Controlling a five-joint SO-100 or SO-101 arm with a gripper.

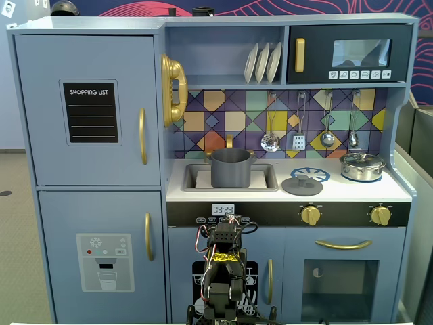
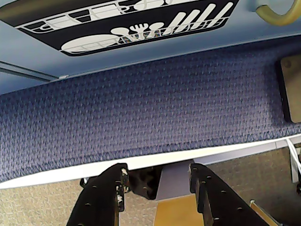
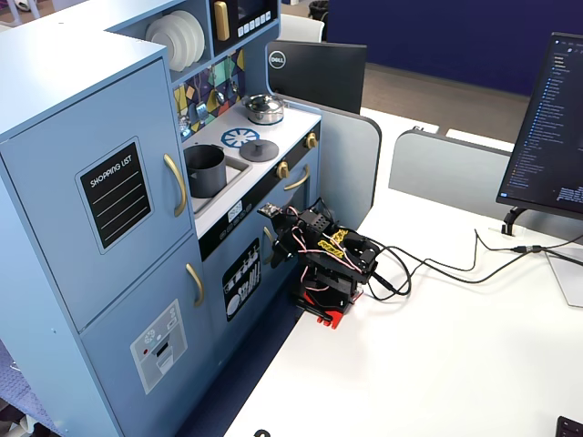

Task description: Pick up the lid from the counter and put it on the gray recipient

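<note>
- The lid (image 1: 302, 184) lies flat on the white counter (image 1: 399, 192), near its front edge and about midway along. It sits partly over the blue burner ring (image 1: 310, 175) and just right of the sink (image 1: 270, 181).
- The gray recipient (image 1: 231, 167) stands upright in the sink at the counter's left end, open on top, well apart from the lid.
- The silver pot (image 1: 362, 166) sits lidded toward the counter's right rear corner.
- The arm (image 3: 323, 264) is folded low on the white table (image 3: 455, 364), below counter level, against the kitchen's lower doors.
- In the wrist view the gripper (image 2: 157, 181) has its fingers spread with nothing between them, above blue carpet (image 2: 141, 113); its tips are in view in the lower part of the picture.
</note>
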